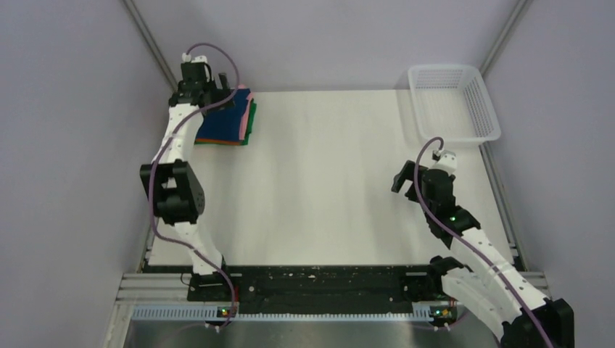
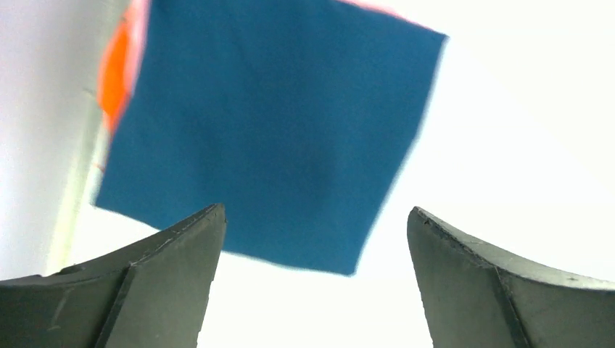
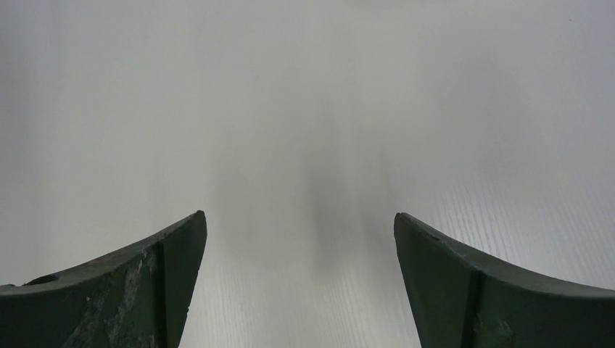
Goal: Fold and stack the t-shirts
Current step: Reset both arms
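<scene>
Several folded t-shirts [image 1: 230,122] piled at the far left corner of the table [image 1: 326,188], navy one [image 2: 275,138] on top, pink, green and orange edges peeking out beneath. Left gripper [image 2: 315,217] right above the pile, jaws wide apart, clamping nothing. Right gripper [image 3: 299,221] over bare tabletop, well apart from the pile, jaws spread too, nothing held. Looks like the stacking step, top piece lying flat. Next up, probably: lifting clear without snagging cloth, then checking the white basket [image 1: 487,109] for more.

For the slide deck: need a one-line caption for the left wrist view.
Open left claw over the folded t-shirt stack, blue on top, orange edge showing at left.
</scene>
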`<state>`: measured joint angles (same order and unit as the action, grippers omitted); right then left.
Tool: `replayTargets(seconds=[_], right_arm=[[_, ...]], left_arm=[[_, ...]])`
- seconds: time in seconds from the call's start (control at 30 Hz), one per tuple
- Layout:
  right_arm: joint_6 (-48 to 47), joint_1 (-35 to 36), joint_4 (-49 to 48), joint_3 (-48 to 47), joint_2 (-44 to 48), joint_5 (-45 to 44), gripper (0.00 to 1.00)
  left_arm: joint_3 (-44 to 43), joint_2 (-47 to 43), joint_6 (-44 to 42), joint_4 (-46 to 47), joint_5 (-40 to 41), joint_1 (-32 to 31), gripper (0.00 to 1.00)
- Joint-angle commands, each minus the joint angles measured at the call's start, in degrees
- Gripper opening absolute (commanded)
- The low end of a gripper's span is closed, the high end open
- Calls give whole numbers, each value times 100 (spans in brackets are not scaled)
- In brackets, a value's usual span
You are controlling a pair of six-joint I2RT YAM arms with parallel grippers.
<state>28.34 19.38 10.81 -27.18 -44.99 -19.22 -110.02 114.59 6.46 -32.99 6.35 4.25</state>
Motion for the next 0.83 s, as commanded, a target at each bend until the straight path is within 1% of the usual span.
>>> replayTargets(seconds=[0.0, 0.07, 0.1, 0.13, 0.17, 0.23, 0.3, 0.37, 0.47, 0.57, 0.67, 0.8], right_arm=[[62, -23, 495, -333, 327, 31, 99], [64, -23, 695, -332, 514, -44, 99], [70, -23, 809, -332, 607, -70, 99], [78, -23, 909, -338, 704, -88, 99], [100, -22, 998, -335, 785, -118, 99], [148, -26, 1138, -324, 939, -179, 99], [218, -28, 1281, -309, 1050, -303, 99], [325, -28, 1403, -320, 1123, -457, 99], [485, -22, 1433, -279, 1205, -691, 99], [508, -22, 1457, -223, 1307, -774, 99], [507, -23, 1446, -151, 1443, -730, 99], [495, -22, 1449, -158, 1542, -766, 99]], left_arm=[[1992, -2061, 1562, 1445, -1481, -349, 99], [3219, -2972, 1885, 2107, -1402, -692, 99], [3781, -3475, 1974, 2280, -1264, -905, 99], [4260, -3880, 2039, 2311, -1019, -1127, 99], [4813, -4279, 2140, 2246, -636, -1479, 99], [5613, -5016, 2315, 2128, -66, -1964, 99], [6390, -5758, 2392, 1986, 162, -2252, 99], [7033, -6494, 2392, 1791, 382, -2304, 99], [7446, -7407, 2667, 1260, 862, -2304, 99], [7734, -8012, 2608, 1199, 1068, -2304, 99], [7786, -8287, 2578, 1085, 1247, -2303, 99], [7786, -8345, 2538, 1122, 1141, -2306, 99]])
